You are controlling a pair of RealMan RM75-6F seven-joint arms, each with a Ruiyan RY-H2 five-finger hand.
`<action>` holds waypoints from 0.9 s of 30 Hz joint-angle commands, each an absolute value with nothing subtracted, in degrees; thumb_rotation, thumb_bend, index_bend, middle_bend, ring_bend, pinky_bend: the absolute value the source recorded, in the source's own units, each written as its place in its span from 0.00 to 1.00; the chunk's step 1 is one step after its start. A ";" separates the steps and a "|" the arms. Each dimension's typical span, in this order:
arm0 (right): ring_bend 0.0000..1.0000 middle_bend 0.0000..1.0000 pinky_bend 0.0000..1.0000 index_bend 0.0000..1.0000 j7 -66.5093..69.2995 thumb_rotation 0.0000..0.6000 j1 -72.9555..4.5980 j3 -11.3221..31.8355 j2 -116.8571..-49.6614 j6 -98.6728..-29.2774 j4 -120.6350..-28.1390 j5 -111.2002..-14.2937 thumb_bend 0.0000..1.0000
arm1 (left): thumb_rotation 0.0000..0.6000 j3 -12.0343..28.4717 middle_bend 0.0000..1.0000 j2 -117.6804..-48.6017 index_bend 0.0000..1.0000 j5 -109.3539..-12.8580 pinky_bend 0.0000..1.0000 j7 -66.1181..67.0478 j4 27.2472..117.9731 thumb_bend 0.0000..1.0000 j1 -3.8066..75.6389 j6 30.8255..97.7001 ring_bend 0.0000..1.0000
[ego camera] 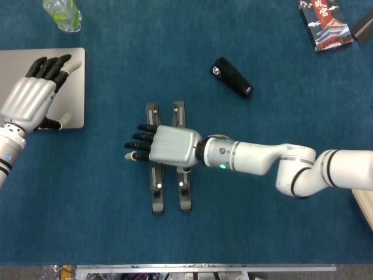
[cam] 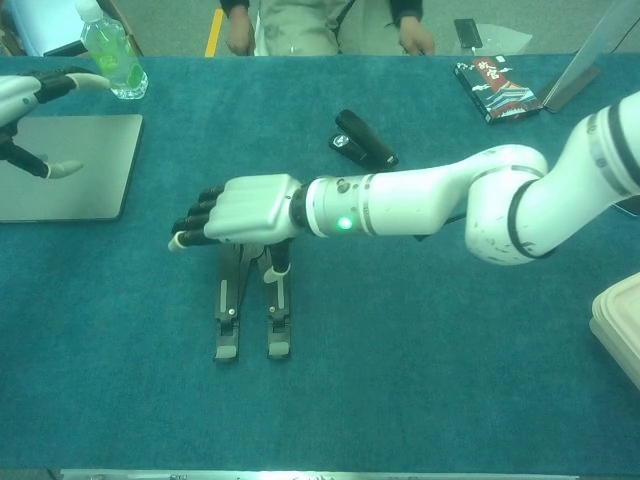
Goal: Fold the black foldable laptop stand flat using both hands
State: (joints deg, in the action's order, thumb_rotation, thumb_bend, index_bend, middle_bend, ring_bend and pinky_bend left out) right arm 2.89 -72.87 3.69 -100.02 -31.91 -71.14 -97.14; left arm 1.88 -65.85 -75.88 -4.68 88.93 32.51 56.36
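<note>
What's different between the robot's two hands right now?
The right hand reaches across the middle of the table, flat over the black laptop stand; the left hand hangs at the table's left edge over the silver laptop. The right arm is stretched far out; the left barely shows. Both hold nothing, fingers extended.
</note>
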 commanded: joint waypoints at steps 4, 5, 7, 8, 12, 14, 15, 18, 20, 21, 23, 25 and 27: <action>0.00 0.04 0.06 0.00 3.29 1.00 -74.59 2.39 -101.70 -31.16 -68.53 -97.57 0.16 | 1.00 1.91 0.00 -65.74 0.00 -76.44 0.00 -6.36 87.87 0.29 31.81 56.27 0.00; 0.00 0.04 0.06 0.00 3.41 1.00 -74.72 2.16 -101.73 -31.17 -68.38 -97.63 0.16 | 1.00 1.91 0.00 -65.73 0.00 -76.53 0.00 -6.58 87.74 0.29 31.71 56.26 0.00; 0.00 0.04 0.06 0.00 3.48 1.00 -74.93 1.70 -101.67 -31.25 -68.16 -97.80 0.16 | 1.00 1.88 0.00 -65.70 0.00 -76.73 0.00 -6.93 87.54 0.29 31.55 56.22 0.00; 0.00 0.04 0.06 0.00 3.56 1.00 -75.03 1.43 -101.60 -31.24 -68.06 -97.80 0.16 | 1.00 1.89 0.00 -65.73 0.00 -76.85 0.00 -7.08 87.38 0.29 31.47 56.20 0.00; 0.00 0.04 0.06 0.00 3.78 1.00 -75.24 0.80 -101.18 -31.25 -67.99 -97.67 0.16 | 1.00 1.98 0.00 -65.77 0.00 -77.13 0.00 -7.34 87.13 0.29 31.33 56.10 0.00; 0.00 0.04 0.06 0.00 3.95 1.00 -75.25 0.66 -101.03 -31.39 -68.08 -97.59 0.16 | 1.00 2.04 0.00 -65.83 0.00 -77.21 0.00 -7.45 87.09 0.29 31.28 56.11 0.00; 0.00 0.04 0.06 0.00 4.04 1.00 -75.27 0.53 -100.87 -31.54 -68.13 -97.56 0.16 | 1.00 2.11 0.00 -65.90 0.00 -77.26 0.00 -7.50 87.05 0.29 31.25 56.13 0.00; 0.00 0.04 0.06 0.00 4.28 1.00 -75.48 -0.02 -100.65 -31.50 -68.34 -97.59 0.16 | 1.00 2.19 0.00 -66.17 0.00 -77.40 0.00 -7.56 86.86 0.29 31.25 55.90 0.00; 0.00 0.04 0.06 0.00 4.23 1.00 -75.69 -0.33 -100.55 -31.58 -68.48 -97.77 0.16 | 1.00 2.23 0.00 -66.27 0.00 -77.47 0.00 -7.63 86.80 0.29 31.19 55.83 0.00; 0.00 0.04 0.06 0.00 4.23 1.00 -75.72 -0.46 -100.51 -31.64 -68.54 -97.80 0.16 | 1.00 2.24 0.00 -66.32 0.00 -77.51 0.00 -7.62 86.77 0.29 31.12 55.88 0.00; 0.00 0.04 0.06 0.00 4.09 1.00 -75.79 -0.70 -100.30 -31.71 -68.63 -97.78 0.16 | 1.00 2.23 0.00 -66.34 0.00 -77.51 0.00 -7.65 86.73 0.29 31.04 55.74 0.00; 0.00 0.04 0.06 0.00 4.03 1.00 -75.72 -0.87 -100.13 -31.75 -68.70 -97.54 0.16 | 1.00 2.20 0.00 -66.37 0.00 -77.58 0.00 -7.54 86.69 0.29 30.96 55.68 0.00; 0.00 0.04 0.06 0.00 3.93 1.00 -75.68 -1.03 -100.14 -31.60 -68.68 -97.25 0.16 | 1.00 2.26 0.00 -66.42 0.00 -77.61 0.00 -7.57 86.73 0.29 30.90 55.65 0.00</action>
